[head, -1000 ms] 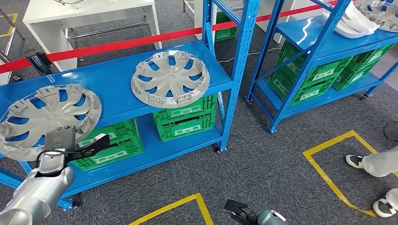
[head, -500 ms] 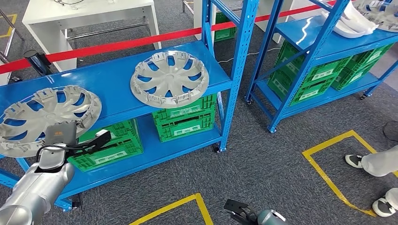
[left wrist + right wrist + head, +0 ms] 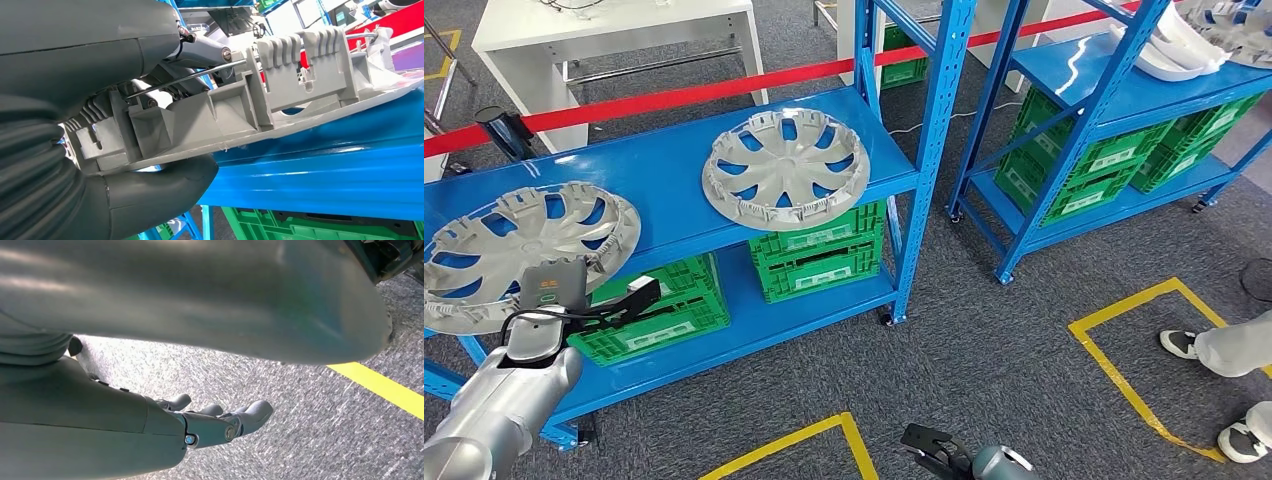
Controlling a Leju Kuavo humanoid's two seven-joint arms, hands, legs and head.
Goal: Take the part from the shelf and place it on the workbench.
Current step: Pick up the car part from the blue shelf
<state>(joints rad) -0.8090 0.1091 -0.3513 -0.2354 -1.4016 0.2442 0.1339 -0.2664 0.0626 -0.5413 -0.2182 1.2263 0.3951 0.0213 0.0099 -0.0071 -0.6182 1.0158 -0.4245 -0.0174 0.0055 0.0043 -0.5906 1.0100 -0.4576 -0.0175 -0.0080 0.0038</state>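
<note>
Between the earlier frames and this one the left hand (image 3: 574, 305) had eased a little higher and settled against the near rim of the left hubcap (image 3: 519, 250), which barely shifted on the blue shelf (image 3: 674, 180). From the wrist camera, that hand was clamped on the rim: thumb (image 3: 165, 185) under the edge, fingers (image 3: 200, 47) over the ribbed clips. The cover lay flat on the upper shelf, its near edge overhanging the front. It looked a light, stiff plastic disc (wide, so likely to tilt from a one-edge hold), with brittle clip tabs; the rim between tabs seemed the safest hold. A second hubcap (image 3: 786, 167) lay well apart. The right hand (image 3: 220, 422) hung over the carpet, empty, fingers loosely apart.
</note>
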